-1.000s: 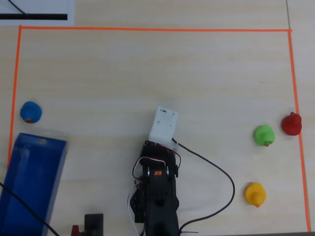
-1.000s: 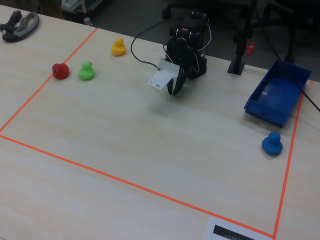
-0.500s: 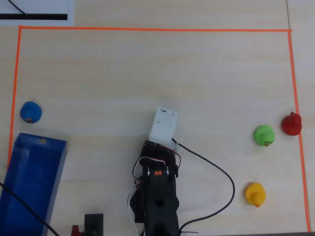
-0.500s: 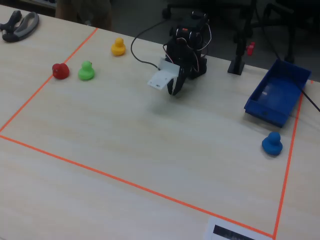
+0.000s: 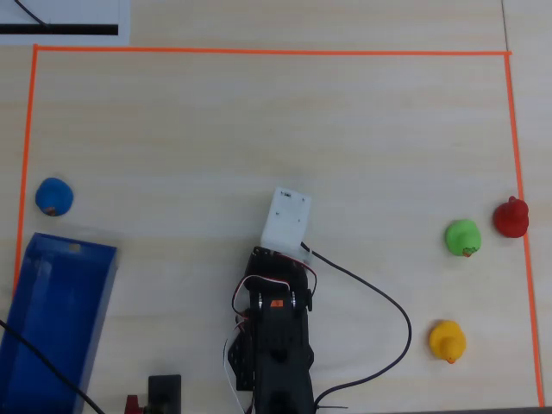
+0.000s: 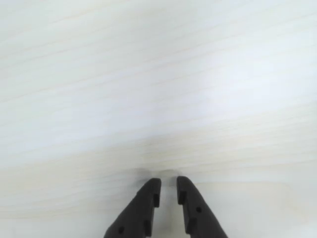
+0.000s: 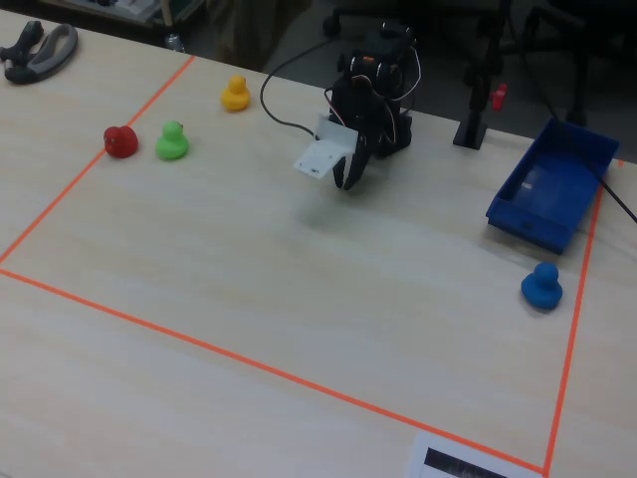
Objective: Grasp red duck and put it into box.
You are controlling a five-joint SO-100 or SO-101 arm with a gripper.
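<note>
The small rounded red toy duck [image 5: 511, 218] sits on the orange tape line [image 5: 523, 216], beside the green duck [image 5: 463, 236]. It looks light and probably squashy, so pinch its body. The black two-finger gripper [image 6: 168, 191] holds nothing, jaws nearly together.

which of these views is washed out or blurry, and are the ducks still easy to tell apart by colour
The wrist view is overexposed: the table is nearly white with faint grain, only the dark gripper stands out, and no ducks show there. The overhead view is evenly lit and sharp: the red duck, green duck, yellow duck and blue duck read clearly. The fixed view is softer, colours still distinct.
</note>
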